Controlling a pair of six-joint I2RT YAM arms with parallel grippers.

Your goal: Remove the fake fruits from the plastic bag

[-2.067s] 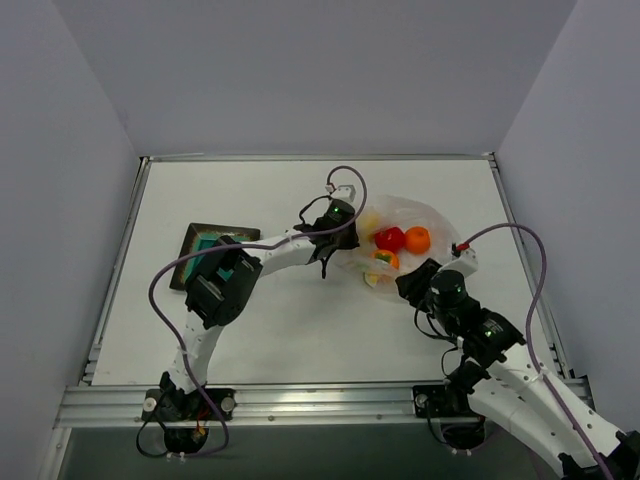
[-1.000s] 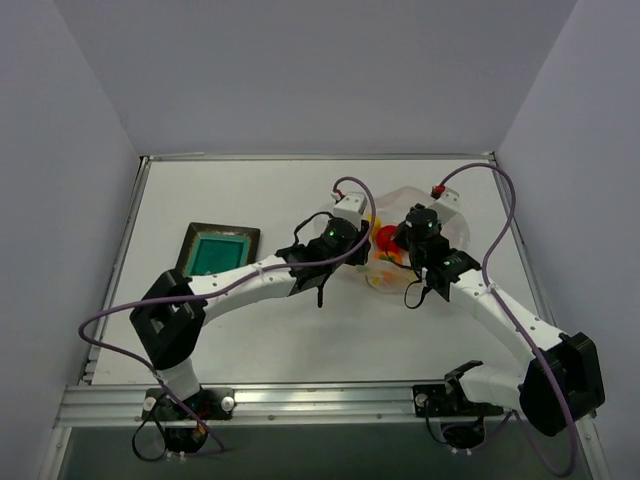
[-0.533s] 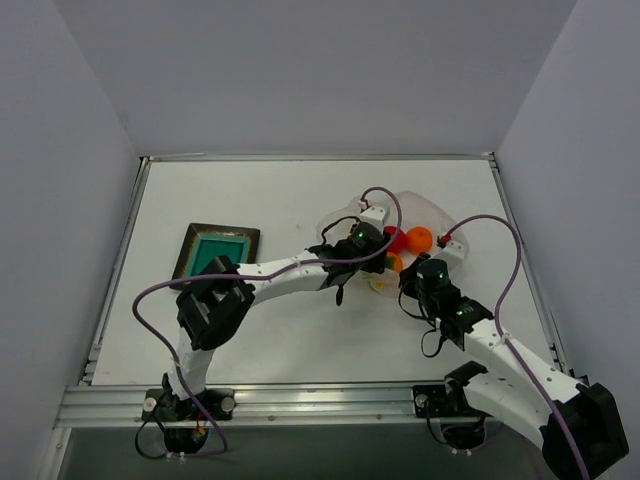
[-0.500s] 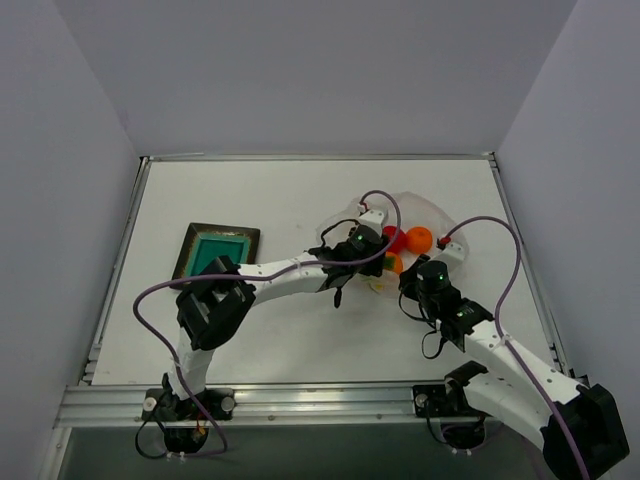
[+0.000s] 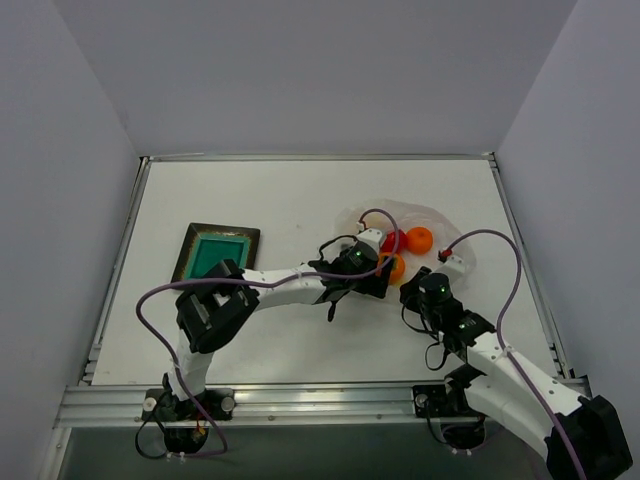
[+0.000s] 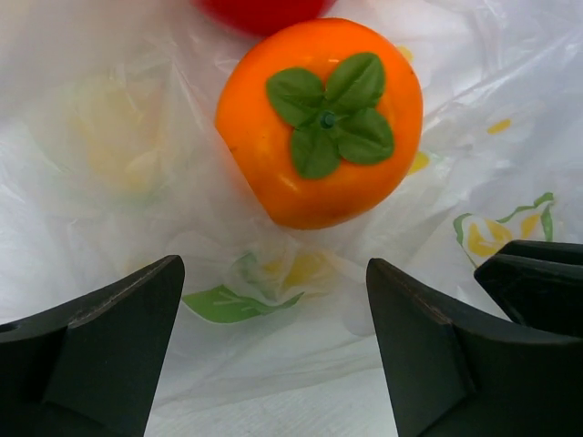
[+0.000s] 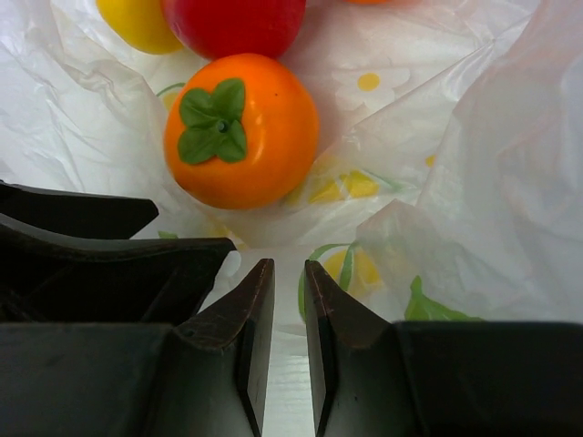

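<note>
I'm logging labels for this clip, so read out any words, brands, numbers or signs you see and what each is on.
None: no text is readable in any view.
The plastic bag carries only printed flowers and leaves, no letters.
The orange fruit and the dark plate show no marking.

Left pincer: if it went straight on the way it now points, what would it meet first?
Most likely the orange fruit with the green calyx, lying dead ahead of the open left pincer on the plastic bag. Whether thin film covers it first is unclear.
</note>
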